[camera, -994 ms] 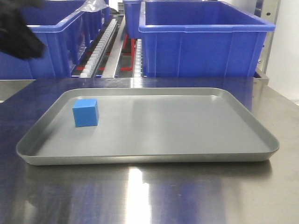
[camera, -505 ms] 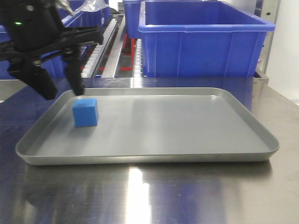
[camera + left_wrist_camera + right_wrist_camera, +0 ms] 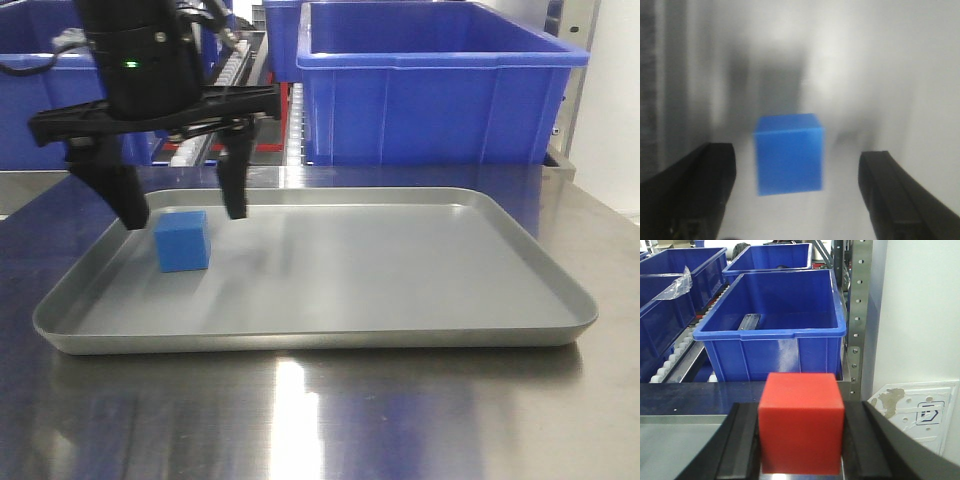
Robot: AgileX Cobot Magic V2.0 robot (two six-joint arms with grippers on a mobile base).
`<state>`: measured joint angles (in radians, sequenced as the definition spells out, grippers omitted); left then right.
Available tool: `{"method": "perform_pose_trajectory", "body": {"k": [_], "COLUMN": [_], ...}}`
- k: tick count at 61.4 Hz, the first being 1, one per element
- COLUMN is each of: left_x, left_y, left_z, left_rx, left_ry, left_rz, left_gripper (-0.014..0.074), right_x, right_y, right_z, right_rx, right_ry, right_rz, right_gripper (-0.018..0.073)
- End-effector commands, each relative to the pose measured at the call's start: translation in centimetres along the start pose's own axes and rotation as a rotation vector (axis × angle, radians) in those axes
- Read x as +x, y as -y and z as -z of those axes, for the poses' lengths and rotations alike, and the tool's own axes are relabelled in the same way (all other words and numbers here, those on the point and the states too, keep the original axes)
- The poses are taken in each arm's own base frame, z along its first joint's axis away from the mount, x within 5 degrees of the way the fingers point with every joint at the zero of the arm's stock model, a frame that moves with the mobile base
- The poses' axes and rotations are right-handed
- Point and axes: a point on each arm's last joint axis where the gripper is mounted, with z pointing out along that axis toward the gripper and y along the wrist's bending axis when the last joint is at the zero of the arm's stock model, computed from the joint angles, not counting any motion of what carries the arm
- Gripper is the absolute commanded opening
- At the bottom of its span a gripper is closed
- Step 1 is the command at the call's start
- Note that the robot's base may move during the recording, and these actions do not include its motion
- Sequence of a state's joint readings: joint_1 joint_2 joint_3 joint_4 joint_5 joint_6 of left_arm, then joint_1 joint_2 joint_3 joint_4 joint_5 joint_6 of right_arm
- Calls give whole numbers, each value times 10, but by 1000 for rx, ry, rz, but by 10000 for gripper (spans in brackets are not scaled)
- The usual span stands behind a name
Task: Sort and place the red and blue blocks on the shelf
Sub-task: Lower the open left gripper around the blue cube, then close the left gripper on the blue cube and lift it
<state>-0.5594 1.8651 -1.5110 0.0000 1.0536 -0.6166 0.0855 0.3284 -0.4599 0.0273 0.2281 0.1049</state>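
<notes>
The left gripper (image 3: 186,217) has its fingers (image 3: 695,185) spread wide, flanking the blue block (image 3: 182,241) without touching it. The block sits on the grey tray (image 3: 400,335). The right gripper (image 3: 801,450) clamps the red block (image 3: 801,420).

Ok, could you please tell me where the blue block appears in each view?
Front view: blue block on the grey tray's left side, between the left gripper's open fingers.
Left wrist: centre frame, on the tray.
Right wrist: absent; right gripper holds the red block.
Shared landmark: the tray, front and left wrist.
</notes>
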Motion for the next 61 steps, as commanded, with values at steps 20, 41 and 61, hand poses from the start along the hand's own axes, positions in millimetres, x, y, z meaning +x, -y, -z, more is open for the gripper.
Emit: {"method": "perform_pose_trajectory", "body": {"k": [20,41,61], "left_x": [-5,-8,-8], "left_y": [2,2,2], "left_z": [16,2,2], "left_rx": [7,-7,-9], "left_ry": [56,39,41], "left_rz": [46,49,47], "left_gripper": [550,538,403], "right_x": [-16,-16,-16], "right_y": [-1,-1,-1], "right_z": [2,2,2], "right_rx": [-4,-4,-4], "right_ry": [107,107,107], "right_rz": [20,20,20], "right_gripper": [50,50,50]}}
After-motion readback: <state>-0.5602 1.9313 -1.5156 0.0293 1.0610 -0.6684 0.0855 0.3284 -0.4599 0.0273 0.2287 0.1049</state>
